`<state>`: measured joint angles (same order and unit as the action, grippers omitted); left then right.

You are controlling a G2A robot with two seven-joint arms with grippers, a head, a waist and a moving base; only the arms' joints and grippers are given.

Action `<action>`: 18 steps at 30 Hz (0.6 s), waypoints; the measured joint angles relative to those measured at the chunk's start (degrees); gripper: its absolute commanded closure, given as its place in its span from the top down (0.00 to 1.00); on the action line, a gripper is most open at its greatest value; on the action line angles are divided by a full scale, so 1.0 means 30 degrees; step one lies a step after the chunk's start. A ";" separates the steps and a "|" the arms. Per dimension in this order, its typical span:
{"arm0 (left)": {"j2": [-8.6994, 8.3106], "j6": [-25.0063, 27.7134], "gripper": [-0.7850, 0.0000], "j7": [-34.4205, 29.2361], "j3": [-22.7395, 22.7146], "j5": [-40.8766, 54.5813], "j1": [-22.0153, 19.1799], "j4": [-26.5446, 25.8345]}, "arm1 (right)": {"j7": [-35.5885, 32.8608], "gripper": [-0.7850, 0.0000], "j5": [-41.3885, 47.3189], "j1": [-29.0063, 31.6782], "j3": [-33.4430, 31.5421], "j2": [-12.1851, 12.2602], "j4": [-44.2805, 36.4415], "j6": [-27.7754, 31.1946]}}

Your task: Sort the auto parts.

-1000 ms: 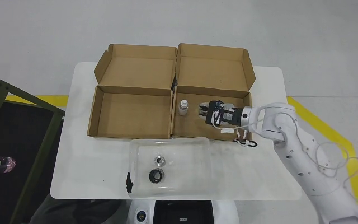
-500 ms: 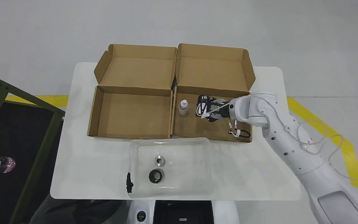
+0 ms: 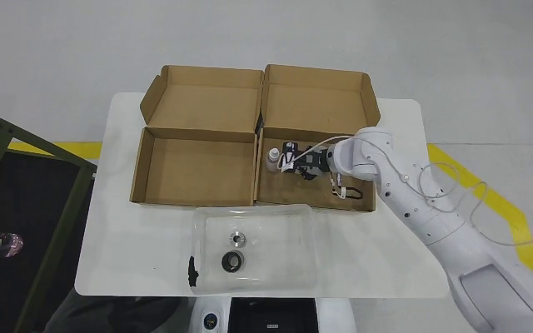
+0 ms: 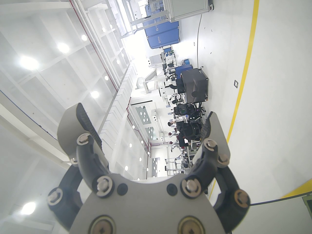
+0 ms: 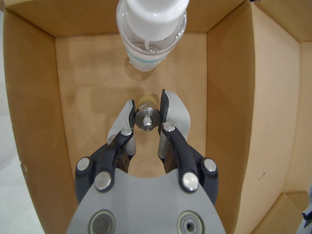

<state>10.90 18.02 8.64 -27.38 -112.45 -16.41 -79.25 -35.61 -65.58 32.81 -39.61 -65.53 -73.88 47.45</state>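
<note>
My right gripper (image 5: 147, 114) is shut on a small metal cylindrical part (image 5: 147, 120) with a yellowish end, held well above the floor of the right cardboard box (image 5: 97, 79). In the top view the right gripper (image 3: 290, 160) is over the right cardboard box (image 3: 350, 196), close to a small clear bottle (image 3: 272, 158) with a white cap. The clear bottle (image 5: 152, 23) stands upright straight ahead of the fingers. My left gripper (image 4: 143, 127) is open and holds nothing, pointing out into the room.
The left cardboard box (image 3: 196, 171) stands open beside the right one. A clear plastic tray (image 3: 291, 218) near the front edge holds a black ring (image 3: 231, 261), a small metal part (image 3: 239, 240) and a dark piece (image 3: 191, 272).
The right arm has carried the metal part leftward above the right box, from its middle toward the bottle.
</note>
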 measured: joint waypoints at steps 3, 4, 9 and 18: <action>0.0000 0.0000 1.00 0.0000 0.0000 0.0000 0.0000 0.0000 | 0.0233 0.38 0.0023 -0.0157 0.0190 -0.0161 0.0285 -0.0065; 0.0000 0.0000 1.00 0.0000 0.0000 0.0000 0.0000 0.0000 | 0.0355 0.45 -0.0016 -0.0189 0.0217 -0.0202 0.0348 -0.0104; 0.0000 0.0000 1.00 0.0000 0.0000 0.0000 0.0000 0.0000 | 0.0872 0.57 -0.0115 -0.0036 -0.0113 -0.0167 0.0058 -0.0264; 0.0000 0.0000 1.00 0.0000 0.0000 0.0000 0.0000 0.0000 | 0.1316 0.67 -0.0400 0.1850 -0.2483 0.0757 -0.2946 -0.0356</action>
<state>10.90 18.02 8.64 -27.38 -112.45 -16.41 -79.25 -31.66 -66.78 38.36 -47.05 -63.26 -82.72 46.38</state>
